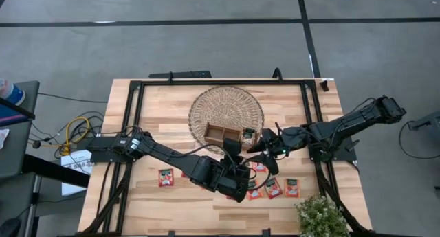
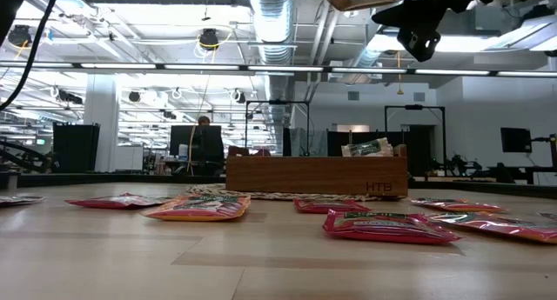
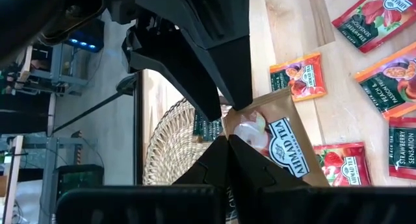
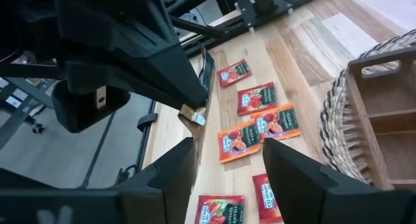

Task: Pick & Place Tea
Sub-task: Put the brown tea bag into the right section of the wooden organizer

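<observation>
Brown-backed sachet [image 3: 276,136] sits pinched in the left gripper [image 3: 229,138]; the right gripper [image 4: 229,160], fingers spread and empty, should close squarely on its free edge before the left lets go.

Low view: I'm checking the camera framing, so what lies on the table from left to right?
Red sachet → orange sachet → wooden tray with a sachet sticking out of it → red sachet → sachet at the right edge.
</observation>
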### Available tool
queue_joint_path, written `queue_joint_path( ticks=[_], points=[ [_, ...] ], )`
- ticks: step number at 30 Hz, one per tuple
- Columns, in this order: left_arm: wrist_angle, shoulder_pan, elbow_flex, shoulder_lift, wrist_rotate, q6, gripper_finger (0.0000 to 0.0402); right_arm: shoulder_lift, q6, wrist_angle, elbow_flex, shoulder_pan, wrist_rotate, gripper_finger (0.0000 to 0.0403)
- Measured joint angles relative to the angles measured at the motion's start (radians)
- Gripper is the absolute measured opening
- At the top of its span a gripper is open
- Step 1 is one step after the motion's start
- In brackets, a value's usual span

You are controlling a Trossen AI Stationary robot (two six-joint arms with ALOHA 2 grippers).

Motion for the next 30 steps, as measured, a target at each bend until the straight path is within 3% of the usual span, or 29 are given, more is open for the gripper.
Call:
queue_joint_path(
  ticks=[30],
  points=[
    [0.092,0.032,0.000,-0.002,0.032,0.075,0.0000,0.023,0.018,0.013,-0.001,-0.007,-0.017,0.0175]
  ],
)
